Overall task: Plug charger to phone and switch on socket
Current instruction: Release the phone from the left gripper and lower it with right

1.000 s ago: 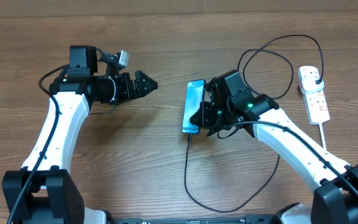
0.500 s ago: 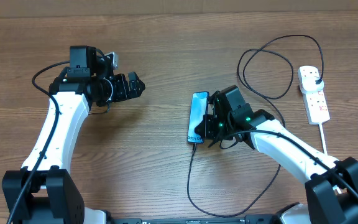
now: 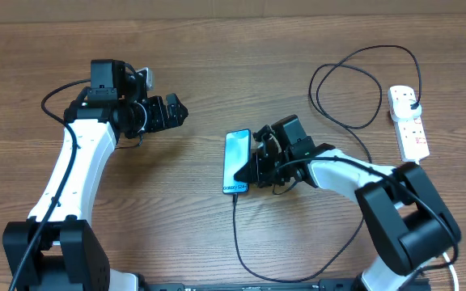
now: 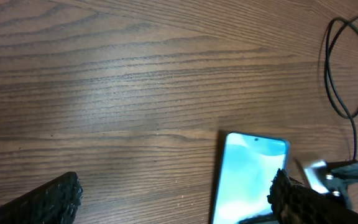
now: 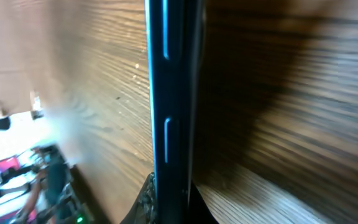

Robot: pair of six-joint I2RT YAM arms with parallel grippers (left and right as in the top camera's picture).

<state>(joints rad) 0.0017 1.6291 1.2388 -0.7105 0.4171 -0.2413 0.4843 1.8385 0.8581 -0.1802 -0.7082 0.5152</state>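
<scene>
**Phone** [image 3: 235, 161]: held by the right hand just above the table [image 3: 217, 48], screen up, centre, well apart from the socket. Judged slim, stiff, glass-faced and slippery. Best taken across its two long edges, never by the screen.

**Charger** [image 3: 234, 222]: thin black cable. Its tip meets the phone's near end and looks seated, though this is too small to confirm. The cable loops round toward the far right, where its black plug sits in the socket. Judged light and limp, so it should be held close to the tip; a tug on the cable would drag the phone.

**Socket** [image 3: 408, 123]: white strip, far right. Switch position cannot be told. Judged light and likely to slide under a push, so the switch wants a straight-down press.

**Right hand** [image 3: 259, 163]: fingers closed on the phone over its right long edge.

**Left hand** [image 3: 174, 111]: spread wide, holding nothing, well left of the phone.
</scene>
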